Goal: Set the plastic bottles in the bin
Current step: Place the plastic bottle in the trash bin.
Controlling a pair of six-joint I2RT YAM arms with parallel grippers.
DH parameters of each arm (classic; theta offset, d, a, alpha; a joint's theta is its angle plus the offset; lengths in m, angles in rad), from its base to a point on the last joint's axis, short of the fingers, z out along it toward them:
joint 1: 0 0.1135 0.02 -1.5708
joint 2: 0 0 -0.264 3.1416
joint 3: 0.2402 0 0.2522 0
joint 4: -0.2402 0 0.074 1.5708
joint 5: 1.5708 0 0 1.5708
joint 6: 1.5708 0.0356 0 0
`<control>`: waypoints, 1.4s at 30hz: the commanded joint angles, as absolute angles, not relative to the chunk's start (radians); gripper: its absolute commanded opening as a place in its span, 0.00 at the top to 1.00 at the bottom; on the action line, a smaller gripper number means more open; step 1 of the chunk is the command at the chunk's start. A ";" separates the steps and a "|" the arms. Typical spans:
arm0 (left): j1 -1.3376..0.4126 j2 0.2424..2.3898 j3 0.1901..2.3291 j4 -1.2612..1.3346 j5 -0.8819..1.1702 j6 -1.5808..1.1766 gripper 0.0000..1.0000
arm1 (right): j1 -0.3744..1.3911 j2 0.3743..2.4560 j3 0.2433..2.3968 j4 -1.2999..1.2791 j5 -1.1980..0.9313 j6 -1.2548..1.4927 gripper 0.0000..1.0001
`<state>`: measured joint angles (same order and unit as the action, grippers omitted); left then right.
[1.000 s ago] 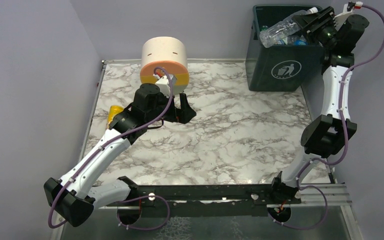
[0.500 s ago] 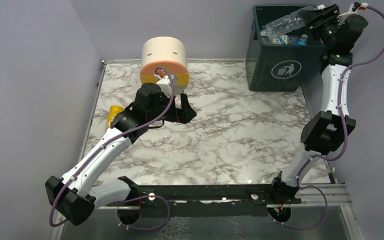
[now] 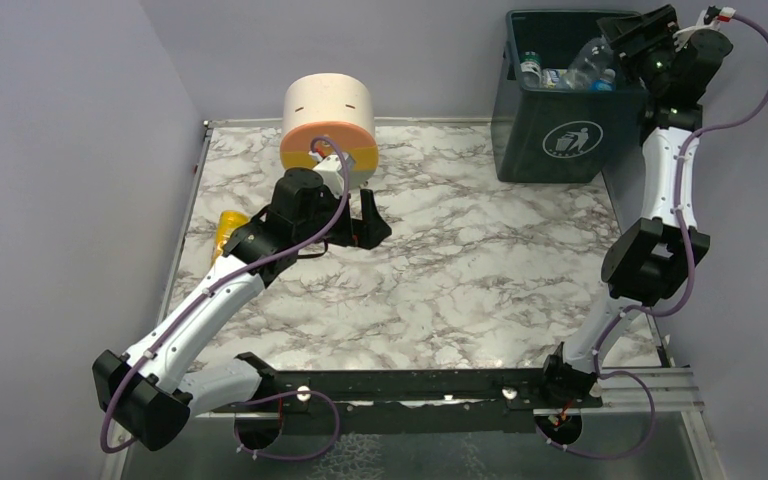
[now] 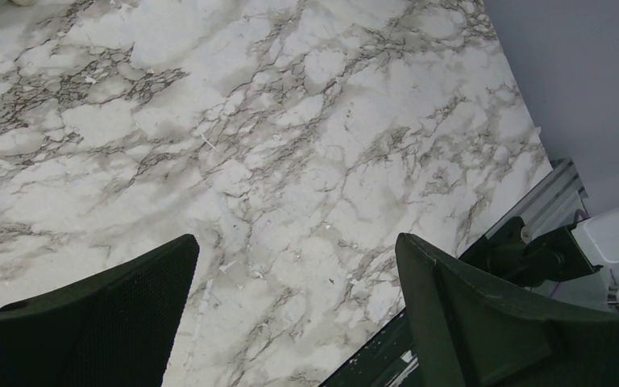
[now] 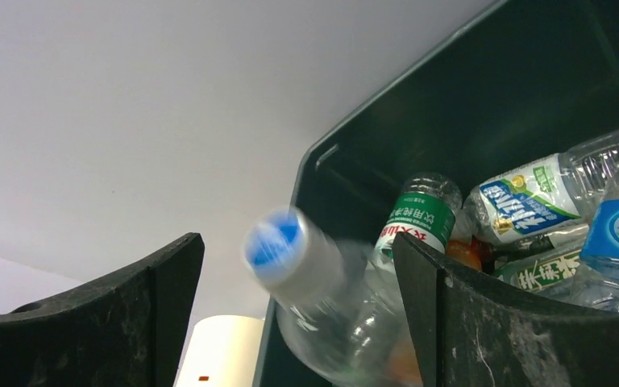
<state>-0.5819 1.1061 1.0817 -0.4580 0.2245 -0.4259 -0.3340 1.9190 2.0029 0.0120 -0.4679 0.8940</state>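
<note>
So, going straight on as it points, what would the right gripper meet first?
Likely the blurred blue-capped bottle between the right gripper's open fingers; behind it, other bottles piled in the bin. Depth is unclear.

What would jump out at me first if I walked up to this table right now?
The right arm reaches over the dark green bin in the far right corner, a blurred blue-capped clear bottle loose between its open fingers, seemingly dropping onto the bottles piled inside. At the far edge of the marble table stands a cream drawer unit with orange and yellow fronts.
</note>
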 commanded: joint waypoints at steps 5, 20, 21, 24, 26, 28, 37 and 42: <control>-0.575 1.088 1.061 -0.449 0.229 -0.428 0.01 | -0.339 1.865 2.029 0.057 -0.505 0.889 0.09; -0.522 1.127 1.146 -0.597 0.071 -0.388 0.01 | -0.269 1.401 1.468 0.153 -0.732 0.893 0.08; -0.517 1.132 1.155 -0.605 0.061 -0.386 0.01 | -0.257 1.368 1.413 0.155 -0.743 0.881 0.08; -0.507 1.145 1.181 -0.612 0.043 -0.377 0.01 | -0.239 1.275 1.258 0.138 -0.791 0.849 0.08; -0.505 1.163 1.204 -0.622 0.011 -0.369 0.01 | -0.238 1.217 1.177 0.125 -0.833 0.832 0.08; -0.501 1.187 1.234 -0.638 -0.021 -0.364 0.01 | -0.238 1.163 1.106 0.095 -0.857 0.801 0.08; -0.493 1.305 1.330 -0.618 -0.030 -0.396 0.01 | -0.215 0.993 0.856 0.048 -0.914 0.744 0.06; -0.492 1.339 1.307 -0.529 0.004 -0.421 0.01 | -0.187 0.963 0.791 0.024 -0.920 0.711 0.05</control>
<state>-0.4973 1.3193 1.3018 -0.6056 -0.0120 -0.3969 -0.2070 0.9920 0.8352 0.0479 -0.8776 0.7601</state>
